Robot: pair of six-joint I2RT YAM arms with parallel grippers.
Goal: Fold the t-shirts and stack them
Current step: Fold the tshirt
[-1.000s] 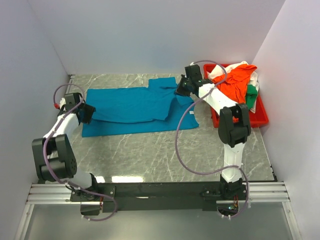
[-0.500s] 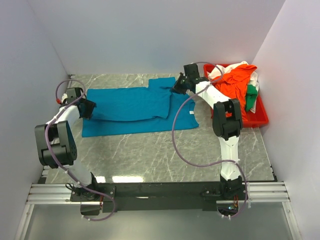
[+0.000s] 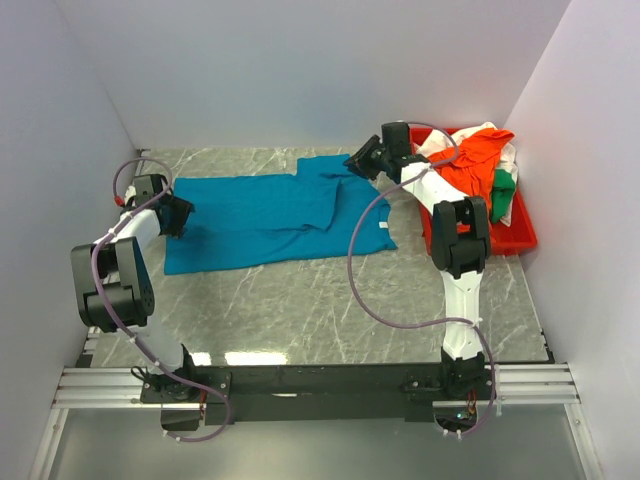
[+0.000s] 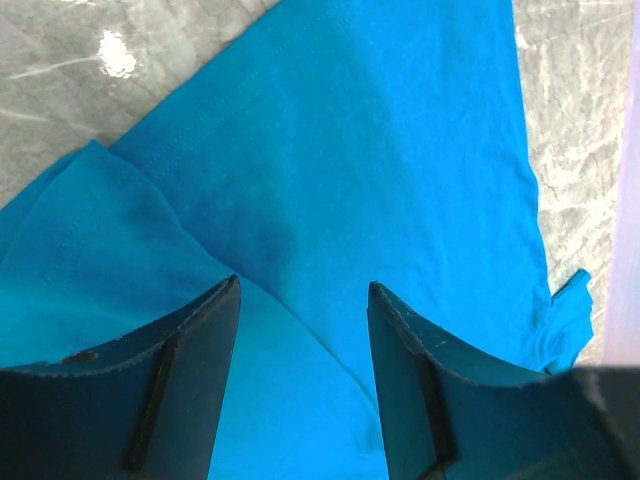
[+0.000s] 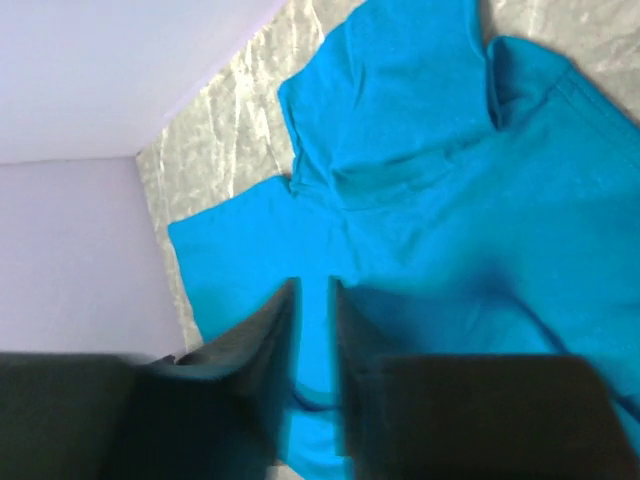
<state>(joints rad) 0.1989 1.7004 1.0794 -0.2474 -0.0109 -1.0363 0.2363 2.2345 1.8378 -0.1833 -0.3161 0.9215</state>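
A teal-blue t-shirt (image 3: 270,215) lies flat across the back of the marble table, its upper part folded over its lower part. My left gripper (image 3: 180,215) hovers at its left edge. In the left wrist view that gripper (image 4: 302,290) is open, with the teal shirt (image 4: 350,150) below and nothing between the fingers. My right gripper (image 3: 356,160) hangs over the shirt's far right corner. In the right wrist view this gripper (image 5: 315,290) stands open by a narrow gap above the teal shirt (image 5: 450,200). An orange t-shirt (image 3: 470,165), a white one (image 3: 488,132) and a green one (image 3: 503,190) are heaped in the tray.
A red plastic tray (image 3: 515,238) stands at the back right against the side wall. Pale walls close in the table on the left, back and right. Bare marble (image 3: 300,310) runs between the shirt and the arm bases.
My right gripper has opened, let go of the teal shirt's far right part and moved toward the back wall. The left gripper has shifted slightly toward the back and opened a little wider.
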